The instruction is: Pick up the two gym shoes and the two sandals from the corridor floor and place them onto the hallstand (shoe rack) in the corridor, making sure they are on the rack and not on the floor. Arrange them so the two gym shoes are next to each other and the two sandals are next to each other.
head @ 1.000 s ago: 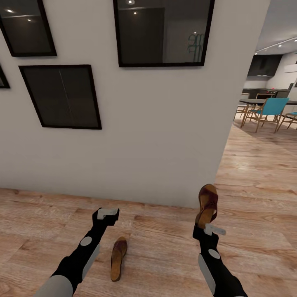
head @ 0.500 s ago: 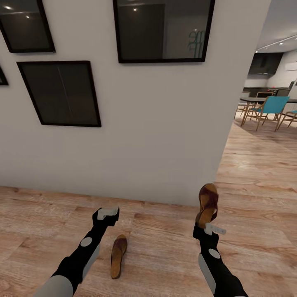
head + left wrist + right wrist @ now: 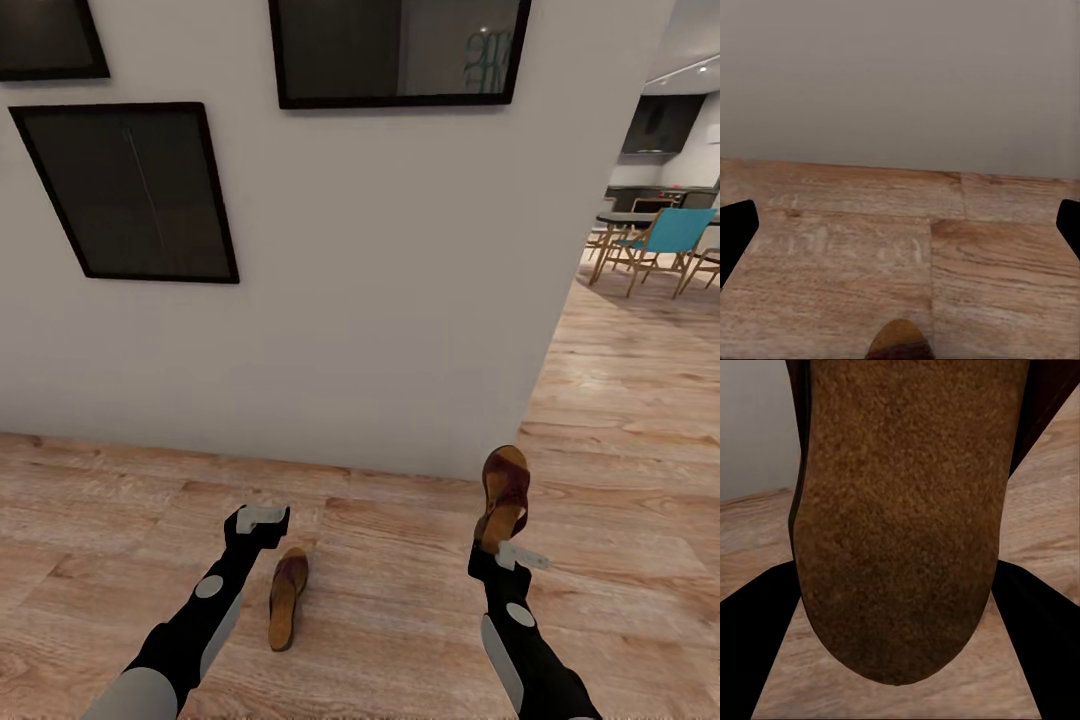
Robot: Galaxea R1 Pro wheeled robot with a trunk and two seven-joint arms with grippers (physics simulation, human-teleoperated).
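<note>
Nearest you, your left gripper (image 3: 262,518) hangs low over the corridor floor (image 3: 130,520) with nothing in it; in the left wrist view its dark fingertips (image 3: 735,229) sit at opposite edges of the frame, so read the jaws as spread wide. The loose sandal (image 3: 287,597) lies flat on the planks just beside that arm, toward your midline and a little nearer your body than the fingertips, its long axis running roughly away from you toward the wall; its rounded tip (image 3: 898,343) peeks in at the near edge of the left wrist view, so it sits just under and behind the jaws. Left arm is clearly the closer one; my guess is the coming move means drawing that hand back and down, with the jaws set across the narrow width. Your right gripper (image 3: 508,547) is closed on the held sandal (image 3: 502,495), gripped at its lower end and standing nearly upright, off the floor, sole surface (image 3: 900,517) filling the space between the dark fingers in the right wrist view. Beyond both hands, the white wall (image 3: 380,300) carries dark framed pictures (image 3: 130,190); its corner stands past the right hand. Farther off, the floor opens to a dining table with a teal chair (image 3: 672,235). Hallstand and gym shoes not spotted from here
</note>
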